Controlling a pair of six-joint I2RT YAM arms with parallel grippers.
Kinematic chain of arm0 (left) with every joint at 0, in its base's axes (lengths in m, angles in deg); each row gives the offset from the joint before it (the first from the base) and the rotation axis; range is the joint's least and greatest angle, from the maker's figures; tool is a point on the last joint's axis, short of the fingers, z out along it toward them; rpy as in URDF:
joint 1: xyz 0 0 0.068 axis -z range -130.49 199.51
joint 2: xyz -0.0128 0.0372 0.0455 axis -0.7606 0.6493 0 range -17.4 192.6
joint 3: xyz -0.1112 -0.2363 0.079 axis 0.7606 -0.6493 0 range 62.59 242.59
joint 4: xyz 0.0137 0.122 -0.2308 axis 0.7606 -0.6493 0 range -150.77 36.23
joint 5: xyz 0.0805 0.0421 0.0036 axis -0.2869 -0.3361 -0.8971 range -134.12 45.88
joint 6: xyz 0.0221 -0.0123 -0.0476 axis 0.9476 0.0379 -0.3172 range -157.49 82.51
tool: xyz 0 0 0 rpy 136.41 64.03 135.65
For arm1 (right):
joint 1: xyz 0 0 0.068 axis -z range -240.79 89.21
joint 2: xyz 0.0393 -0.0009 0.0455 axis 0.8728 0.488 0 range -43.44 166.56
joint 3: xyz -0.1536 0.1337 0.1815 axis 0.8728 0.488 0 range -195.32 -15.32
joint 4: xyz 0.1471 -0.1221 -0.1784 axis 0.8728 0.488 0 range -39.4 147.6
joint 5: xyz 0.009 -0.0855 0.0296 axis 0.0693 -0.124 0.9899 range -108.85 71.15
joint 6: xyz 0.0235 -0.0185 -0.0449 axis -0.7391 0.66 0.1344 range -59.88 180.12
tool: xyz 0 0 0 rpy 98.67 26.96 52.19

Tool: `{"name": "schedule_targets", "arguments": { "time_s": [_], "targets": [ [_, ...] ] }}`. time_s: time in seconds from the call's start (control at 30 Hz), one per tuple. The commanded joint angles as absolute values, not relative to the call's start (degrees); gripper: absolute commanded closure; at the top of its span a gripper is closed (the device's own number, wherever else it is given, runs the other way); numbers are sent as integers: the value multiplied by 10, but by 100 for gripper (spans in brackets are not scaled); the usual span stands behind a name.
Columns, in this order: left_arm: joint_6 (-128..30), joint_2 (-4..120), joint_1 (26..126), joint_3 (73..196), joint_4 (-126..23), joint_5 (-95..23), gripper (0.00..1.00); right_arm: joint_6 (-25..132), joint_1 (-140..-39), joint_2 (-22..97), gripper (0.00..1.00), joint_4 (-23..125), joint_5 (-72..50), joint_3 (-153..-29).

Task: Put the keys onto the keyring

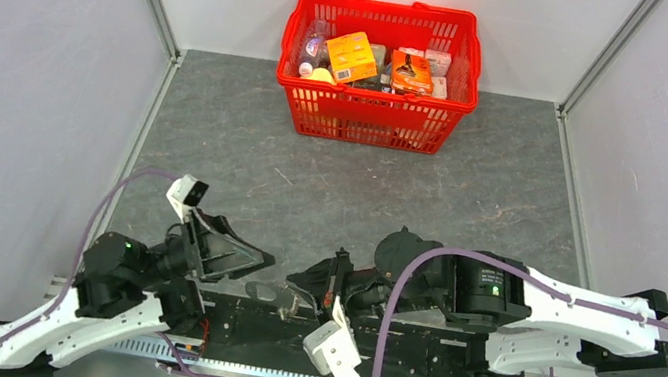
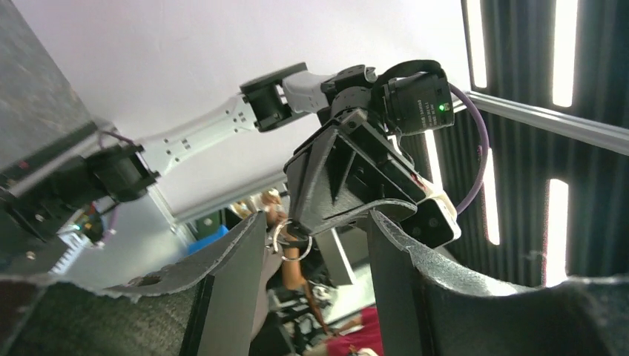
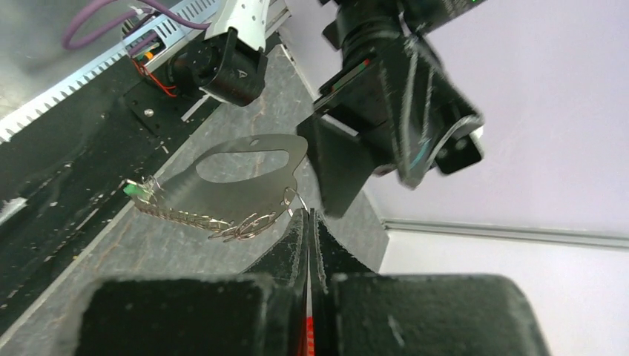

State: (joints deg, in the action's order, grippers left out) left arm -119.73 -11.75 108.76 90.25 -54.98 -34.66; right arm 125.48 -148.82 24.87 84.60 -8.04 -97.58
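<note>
Careful: your right gripper [image 3: 308, 216] pinches the keyring [image 2: 291, 239] by its thin ring; the left gripper [image 1: 255, 265], partly open, sits just beside the right gripper. Nudge crooked and the ring may slip free.

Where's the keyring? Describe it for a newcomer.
Go to the near middle of the grey speckled table. There the right arm's black gripper pinches the small thin metal keyring: shiny wire, unlike the dull flat grey metal plate chained to it.
</note>
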Motion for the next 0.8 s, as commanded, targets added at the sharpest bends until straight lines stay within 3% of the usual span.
{"name": "schedule_targets", "arguments": {
  "time_s": [0.0, 0.27, 0.67, 0.77],
  "targets": [
    [-1066, -134, 1088, 982, -694, -401, 41, 1177, -1492, 241, 100, 872, -109, -1023],
    [-893, -96, 1088, 1097, -797, -397, 46, 991, -1493, 315, 100, 996, -157, -1155],
    [-773, 21, 1088, 1130, -741, -244, 56, 771, -1491, 403, 100, 1135, -168, -1332],
    [-756, 28, 1088, 1130, -735, -222, 66, 715, -1491, 423, 100, 1158, -172, -1371]
  ]
}}
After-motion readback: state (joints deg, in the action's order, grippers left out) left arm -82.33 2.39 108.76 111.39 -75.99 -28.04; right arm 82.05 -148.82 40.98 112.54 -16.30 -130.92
